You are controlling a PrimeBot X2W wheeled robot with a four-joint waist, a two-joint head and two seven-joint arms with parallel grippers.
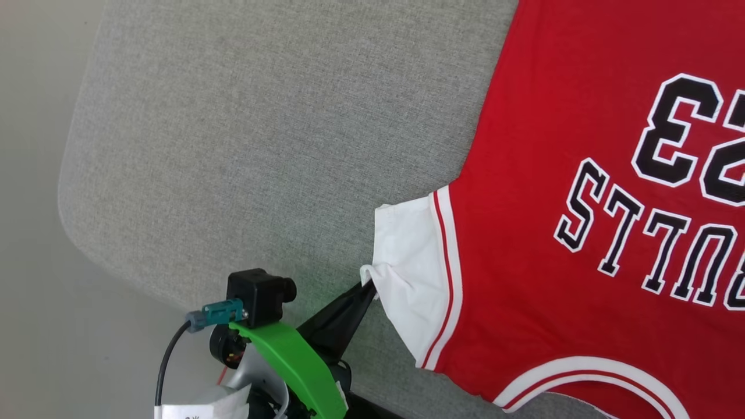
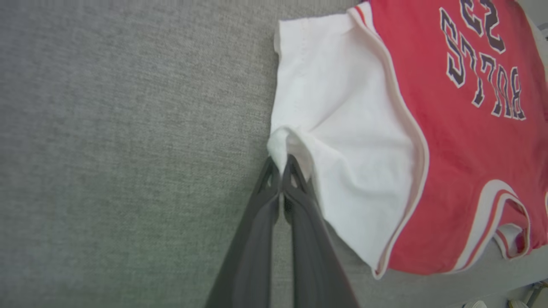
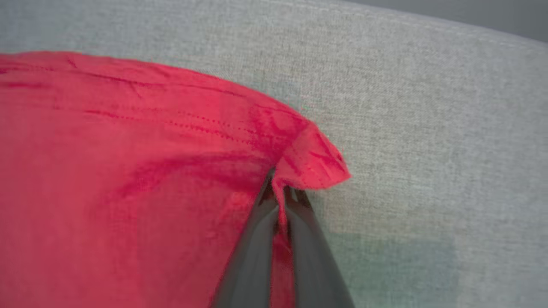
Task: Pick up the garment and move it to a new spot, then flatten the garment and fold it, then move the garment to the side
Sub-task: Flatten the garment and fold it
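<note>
The garment (image 1: pixel 553 151) is a red jersey lying print-up on the grey table, its black "BULLS 23" lettering upside down in the head view. Its white short sleeve (image 1: pixel 410 262) points toward the table's left end. My left gripper (image 1: pixel 368 286) is shut on the corner of that sleeve (image 2: pixel 334 111), and the pinched cloth bunches above the two dark fingertips of the left gripper (image 2: pixel 280 164). In the right wrist view my right gripper (image 3: pixel 280 192) is shut on a red hem corner of the garment (image 3: pixel 128 171), which folds over above the fingers.
The grey fabric-covered table (image 1: pixel 262 145) stretches wide to the left of the garment, with a rounded corner at the lower left. Beyond its edge lies pale floor (image 1: pixel 29 233). My left arm's green bracket and black camera (image 1: pixel 262 297) stand over the near edge.
</note>
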